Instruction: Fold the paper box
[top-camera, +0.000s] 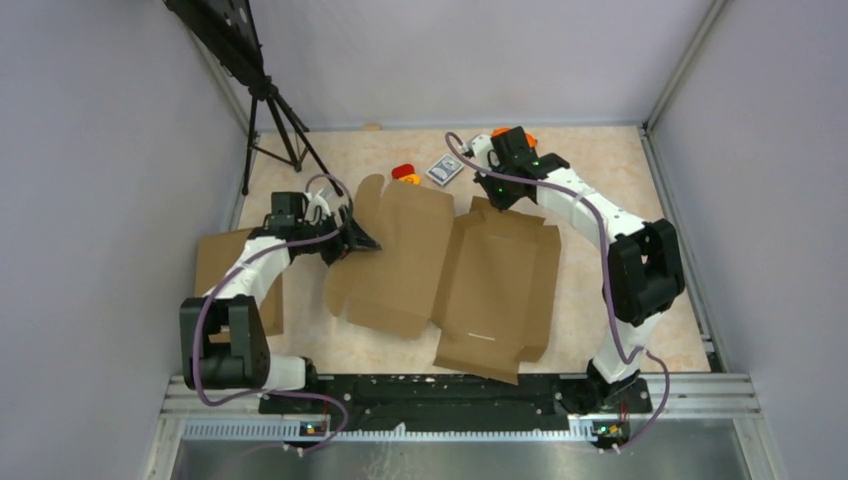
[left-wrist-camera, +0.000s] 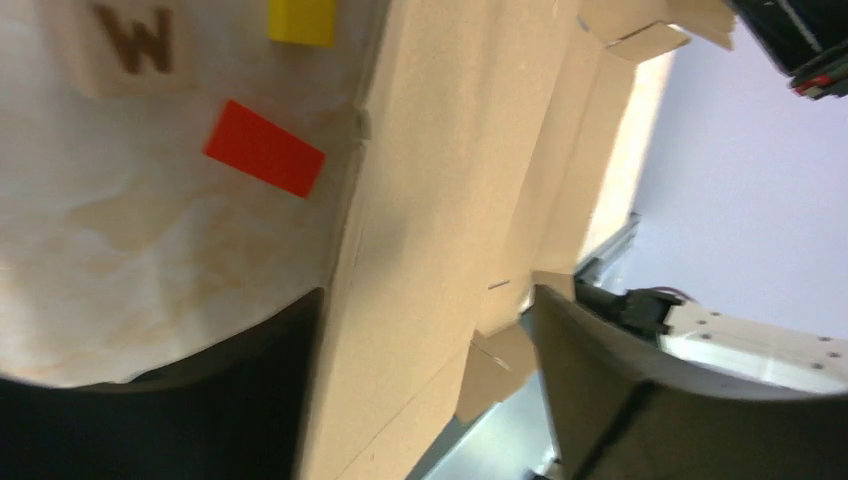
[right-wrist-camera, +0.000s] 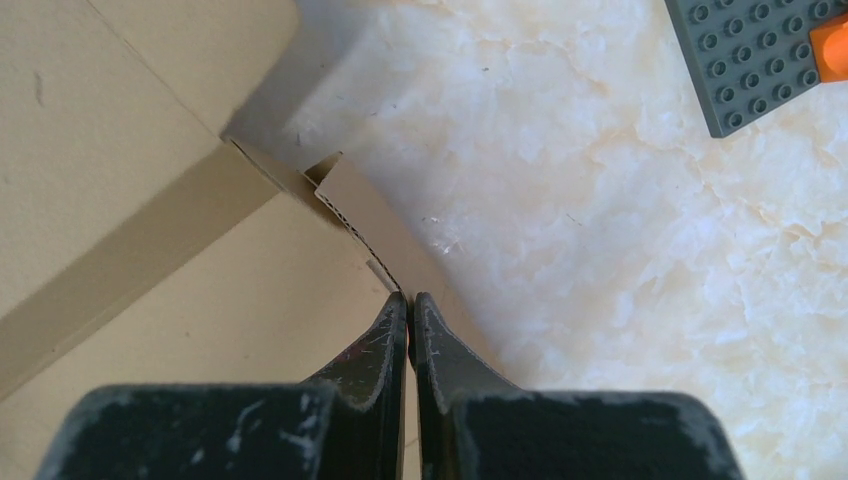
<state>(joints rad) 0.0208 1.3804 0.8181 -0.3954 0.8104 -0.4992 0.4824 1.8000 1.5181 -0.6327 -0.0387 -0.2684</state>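
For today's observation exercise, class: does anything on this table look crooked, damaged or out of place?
The box is open and partly folded, lying askew to the table edges. The right gripper is shut on its raised far flap; the left gripper stands open around its left edge. No tears or spills show.

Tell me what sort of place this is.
Most likely a robotics lab test cell. The left arm and right arm are bolted to a rail at the table edge. Plain grey walls in a metal frame enclose it, and a tripod stands in the far left corner.
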